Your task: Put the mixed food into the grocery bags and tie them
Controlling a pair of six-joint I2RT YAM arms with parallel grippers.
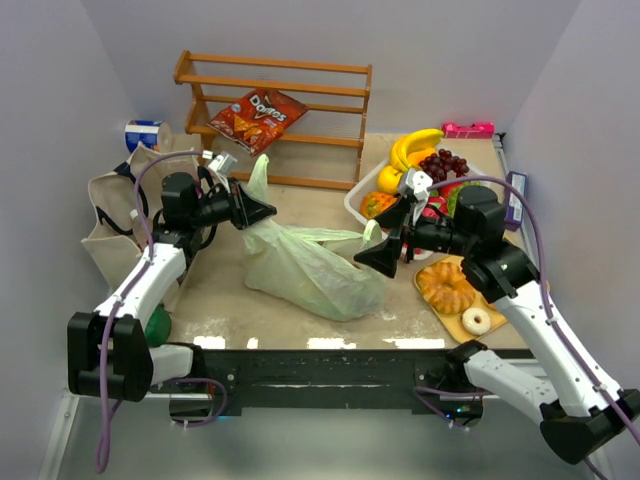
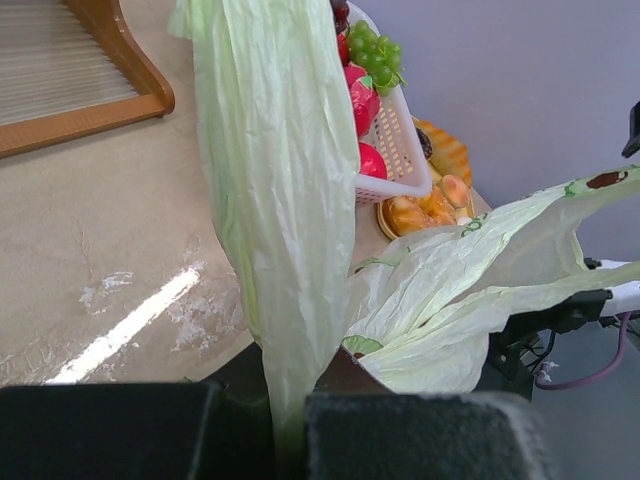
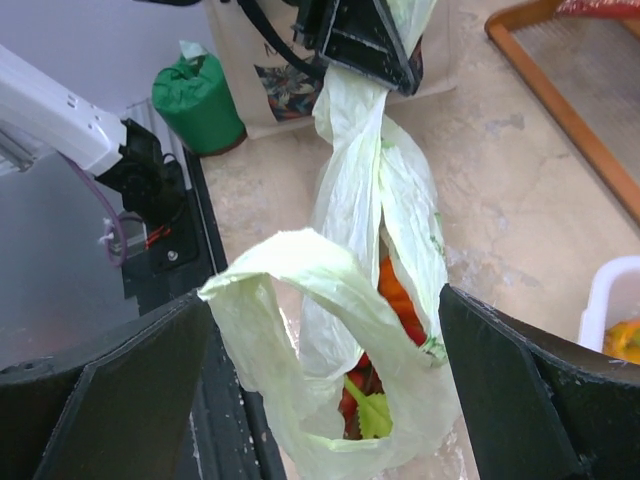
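Note:
The pale green plastic grocery bag [image 1: 310, 265] lies mid-table with red, orange and green food [image 3: 390, 300] showing through its mouth. My left gripper [image 1: 262, 212] is shut on one handle [image 2: 285, 200], which is stretched taut and pinched between its pads [image 2: 400, 440]. My right gripper [image 1: 378, 255] stands open at the bag's right end. The other handle loop [image 3: 300, 290] hangs between its fingers [image 3: 130, 390] without being pinched. The beige tote [image 1: 110, 215] leans at the far left. More mixed food fills a white basket [image 1: 358, 203] on the right.
A wooden rack [image 1: 275, 120] at the back carries a red chip packet [image 1: 258, 118]. A wooden board [image 1: 438, 305] with bread and a doughnut lies under my right arm. A green bundle [image 3: 200, 100] sits by the left arm's base. Grey walls close both sides.

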